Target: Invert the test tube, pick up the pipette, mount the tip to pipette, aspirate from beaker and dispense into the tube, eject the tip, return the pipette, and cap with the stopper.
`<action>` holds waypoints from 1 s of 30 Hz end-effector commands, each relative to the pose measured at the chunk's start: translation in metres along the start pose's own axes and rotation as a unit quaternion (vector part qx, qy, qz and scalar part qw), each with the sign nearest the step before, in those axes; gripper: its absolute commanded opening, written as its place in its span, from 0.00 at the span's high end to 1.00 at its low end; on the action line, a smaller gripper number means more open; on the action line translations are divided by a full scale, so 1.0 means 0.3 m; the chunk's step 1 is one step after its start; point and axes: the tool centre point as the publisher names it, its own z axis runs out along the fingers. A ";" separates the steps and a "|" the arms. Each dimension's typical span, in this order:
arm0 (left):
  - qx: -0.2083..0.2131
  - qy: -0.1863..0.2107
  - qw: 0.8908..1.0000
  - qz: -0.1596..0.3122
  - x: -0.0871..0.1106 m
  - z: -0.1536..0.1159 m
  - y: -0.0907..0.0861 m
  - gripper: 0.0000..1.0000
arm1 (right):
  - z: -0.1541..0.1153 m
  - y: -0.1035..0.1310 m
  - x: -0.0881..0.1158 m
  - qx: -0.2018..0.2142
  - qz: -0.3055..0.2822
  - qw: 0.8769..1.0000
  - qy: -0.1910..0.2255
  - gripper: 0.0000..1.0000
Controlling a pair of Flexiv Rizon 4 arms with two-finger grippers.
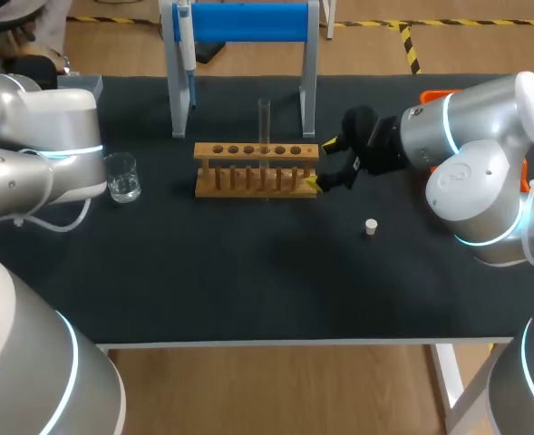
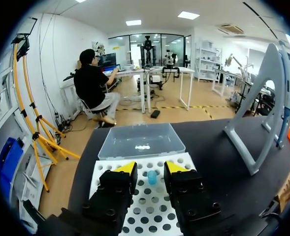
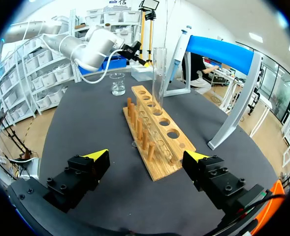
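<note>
R gripper (image 3: 147, 156) spread at rack (image 1: 208, 150) end; L gripper (image 2: 150, 167) unclenched. Tube (image 1: 265, 120) upright in rack: prob. light, slick, brittle glass, so grip mid-shaft, gently.

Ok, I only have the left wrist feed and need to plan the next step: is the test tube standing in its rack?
Observer: Yes, the test tube stands upright in a middle hole of the wooden rack.
Operator: Where is the other arm?
Observer: The right pincer is at the rack's end on its own side, open and holding nothing.
Operator: And the stopper?
Observer: The stopper sits alone on the black mat, in front of the rack on the right arm's side.
</note>
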 end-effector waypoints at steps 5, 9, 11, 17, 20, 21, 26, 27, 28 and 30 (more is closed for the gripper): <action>-0.002 -0.001 1.000 -0.001 -0.002 0.014 0.003 0.68 | -0.002 0.001 -0.001 0.001 0.000 1.000 0.000 0.00; -0.001 -0.001 1.000 -0.001 -0.003 0.014 0.004 0.70 | -0.002 0.001 -0.001 0.001 0.000 1.000 0.000 0.00; -0.002 -0.001 1.000 -0.002 -0.003 0.014 0.005 0.71 | -0.002 0.001 -0.001 0.001 0.000 1.000 0.000 0.00; -0.003 -0.002 1.000 -0.003 -0.004 0.015 0.009 0.76 | -0.002 0.001 -0.001 0.001 0.000 1.000 0.000 0.00; -0.004 -0.003 1.000 -0.004 -0.005 0.016 0.011 0.78 | -0.002 0.001 -0.001 0.001 0.000 1.000 0.000 0.00; -0.004 -0.003 1.000 -0.004 -0.005 0.016 0.011 0.79 | -0.002 0.001 -0.001 0.001 0.000 1.000 0.000 0.00; -0.005 -0.002 1.000 -0.004 -0.005 0.016 0.012 0.83 | -0.002 0.001 -0.001 0.001 0.000 1.000 0.000 0.00; -0.005 -0.002 1.000 -0.004 -0.006 0.017 0.013 0.84 | -0.002 0.001 -0.001 0.001 0.000 1.000 0.000 0.00; -0.005 -0.002 1.000 -0.005 -0.006 0.018 0.013 0.84 | -0.002 0.001 -0.001 0.001 0.000 1.000 0.000 0.00; -0.006 -0.002 1.000 -0.005 -0.006 0.018 0.014 0.86 | -0.002 0.001 -0.001 0.001 0.000 1.000 0.000 0.00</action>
